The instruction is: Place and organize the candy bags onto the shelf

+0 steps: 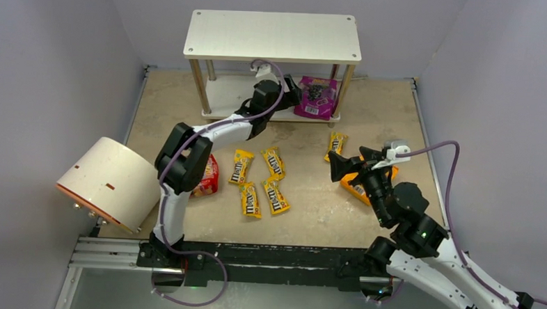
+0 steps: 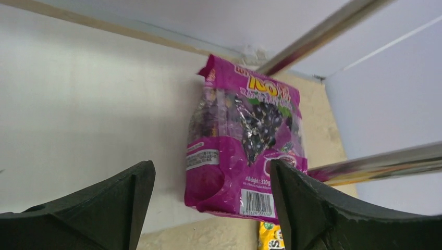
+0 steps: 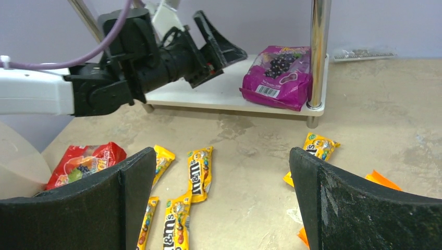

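The left gripper (image 2: 211,169) stands wide open with nothing between its fingers, held low over the lower board (image 2: 78,104) of the shelf (image 1: 272,36), under the top board. Just ahead of its fingertips the purple pouch (image 2: 245,140) lies flat at the right end of that lower board, its barcode end towards the front edge, close beside the front right post (image 3: 319,52); it is the only bag on the shelf. The right gripper (image 3: 221,156) is also spread wide and empty, hanging well above the table (image 1: 302,222) with the orange pouch (image 1: 358,188) partly hidden beneath it. Four yellow M&M's packets (image 1: 273,161) lie in a loose cluster on the table between the two arms, and a fifth (image 1: 336,145) lies apart, near the shelf's right foot and just beyond the right gripper. The red pouch (image 1: 207,176) lies on the table beneath the left arm's elbow, largely covered by it, and a white-and-orange cylinder (image 1: 109,182) lies on its side at the left edge. The left arm rises from its base, bends at a raised elbow and stretches forward into the shelf's lower tier; the right arm is folded and raised, its wrist angled towards the middle of the table.
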Motion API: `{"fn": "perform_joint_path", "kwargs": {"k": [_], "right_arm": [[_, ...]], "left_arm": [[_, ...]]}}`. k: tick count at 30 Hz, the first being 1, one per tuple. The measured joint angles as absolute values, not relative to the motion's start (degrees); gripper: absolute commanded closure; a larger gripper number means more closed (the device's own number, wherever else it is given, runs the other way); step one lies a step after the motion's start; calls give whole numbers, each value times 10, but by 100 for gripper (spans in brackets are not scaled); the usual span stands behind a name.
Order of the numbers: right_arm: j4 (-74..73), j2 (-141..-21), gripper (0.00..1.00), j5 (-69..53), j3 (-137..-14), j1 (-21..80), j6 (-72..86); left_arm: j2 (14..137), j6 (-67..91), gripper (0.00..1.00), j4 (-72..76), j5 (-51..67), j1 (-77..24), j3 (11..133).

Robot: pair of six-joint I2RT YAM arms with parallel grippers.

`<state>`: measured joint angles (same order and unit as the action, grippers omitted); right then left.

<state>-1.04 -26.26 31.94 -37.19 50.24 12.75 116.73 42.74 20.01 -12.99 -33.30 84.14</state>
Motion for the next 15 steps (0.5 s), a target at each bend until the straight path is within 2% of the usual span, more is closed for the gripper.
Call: {"fn": "perform_joint_path", "kwargs": {"k": [3, 5, 15], "right_arm": [[-13, -269, 1, 319, -374, 502, 126], [-15, -270, 1, 318, -374, 502, 126], [-15, -271, 1, 319, -374, 502, 124]], "left_arm": [[1212, 409, 22, 189, -112, -340, 885], [1234, 406, 29, 184, -103, -344, 901], [1293, 393, 86, 175, -69, -344, 951]]}}
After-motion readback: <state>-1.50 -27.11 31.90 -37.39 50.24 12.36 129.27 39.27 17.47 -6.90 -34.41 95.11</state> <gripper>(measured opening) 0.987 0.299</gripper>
